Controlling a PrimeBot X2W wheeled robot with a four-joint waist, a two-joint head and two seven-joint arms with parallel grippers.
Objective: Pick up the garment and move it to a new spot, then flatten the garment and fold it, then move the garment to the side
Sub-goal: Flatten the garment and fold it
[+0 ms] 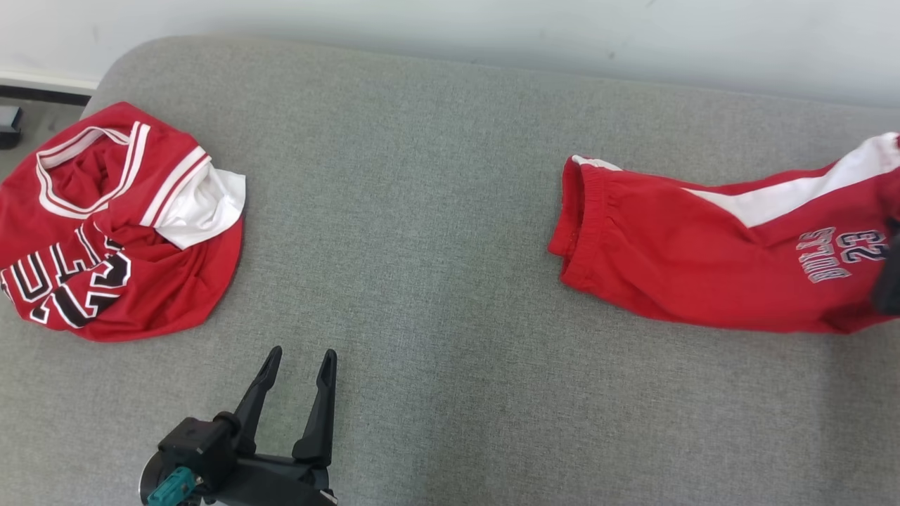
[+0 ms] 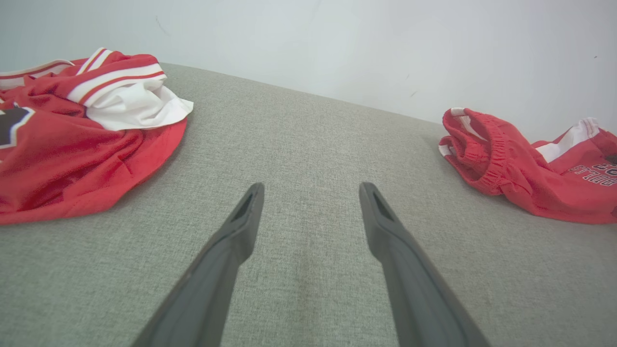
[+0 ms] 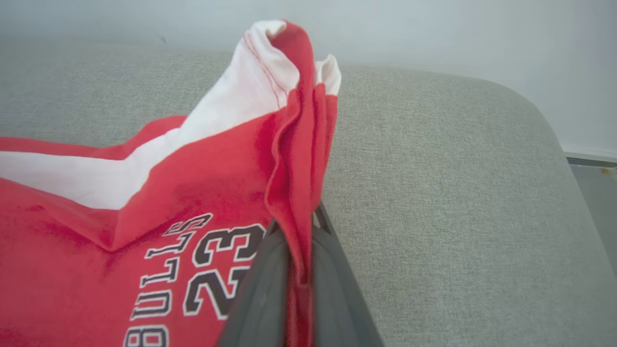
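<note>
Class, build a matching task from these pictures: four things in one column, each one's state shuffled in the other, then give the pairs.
1 jersey
2 shorts
3 left pincer
4 right pincer

A shut on a fabric fold
B open above bare grey cushion
C crumpled heap at left
D stretched out at right

Pairs: 1-C, 2-D, 3-B, 4-A

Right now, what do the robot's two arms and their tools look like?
The left tool has two long, dark, tapering fingers with a slot-shaped recess near each tip. They rise from a black boxy base that carries a small teal connector. The right tool has the same kind of dark grey, matte fingers.
</note>
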